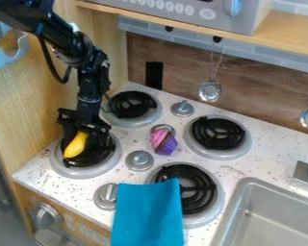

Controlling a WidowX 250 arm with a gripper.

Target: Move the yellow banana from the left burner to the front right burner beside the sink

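Above the front left burner [111,161] hangs the black gripper [84,124], pointing down. A yellow, elongated toy [75,144] lies tilted right at it, its upper end against the gripper's underside and its lower end over the black coil. Whether the toy is held cannot be made out. To the right, between the burners, a pink and purple toy cupcake [163,142] rests beside a metal knob. A blue cloth [147,214] drapes over the stove's front edge and touches the front right burner [211,185].
Two more burners, the back left [133,104] and the back right [218,134], stand behind, with several grey knobs [139,160] between. A sink [237,211] is at the lower right. Ladles [209,90] hang on the back wall, and a wooden side panel [28,110] borders the left.
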